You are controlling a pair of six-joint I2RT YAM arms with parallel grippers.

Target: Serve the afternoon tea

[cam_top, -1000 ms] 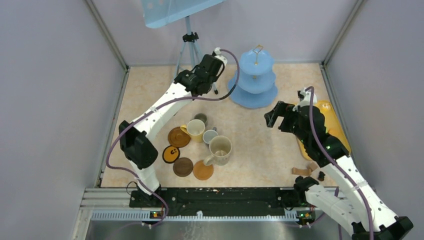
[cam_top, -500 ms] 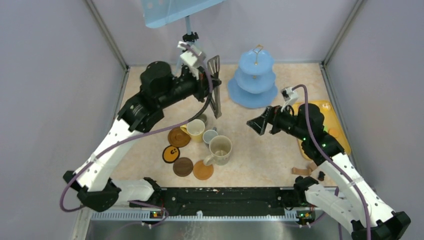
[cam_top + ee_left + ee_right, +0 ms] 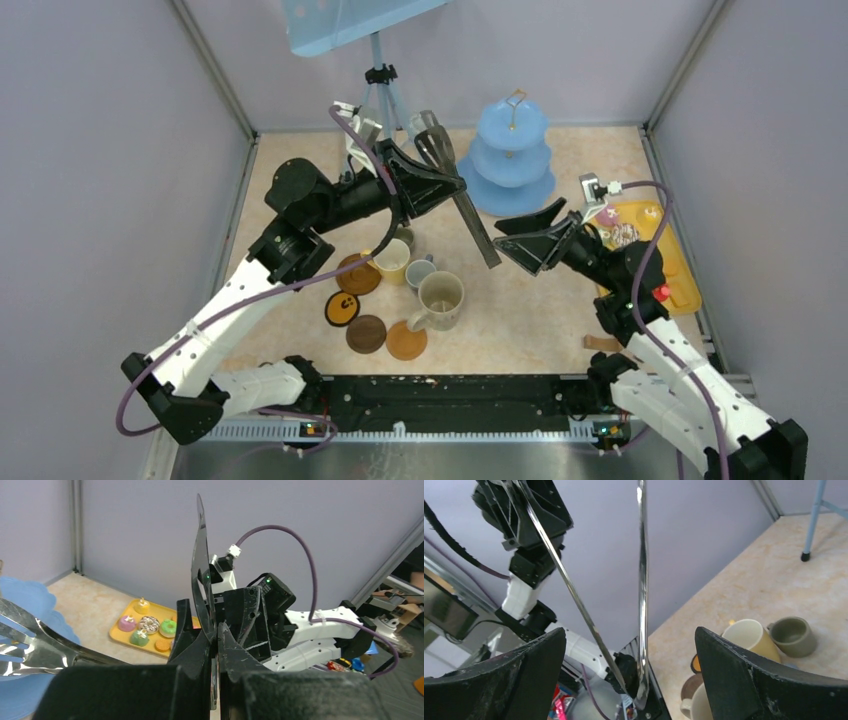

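Tongs (image 3: 478,228) of shiny metal in left pincer (image 3: 452,190)

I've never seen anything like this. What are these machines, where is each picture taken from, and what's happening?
These are two robot arms bolted to a table, each ending in a two-finger gripper. One picture looks down from above; the other two come from a camera on each wrist. On the table stand a blue three-tier cake stand, four mugs and round brown coasters, plus a yellow tray of toy cakes. The left gripper is shut on metal tongs, held in the air; the right gripper is wide open, facing them, holding nothing.
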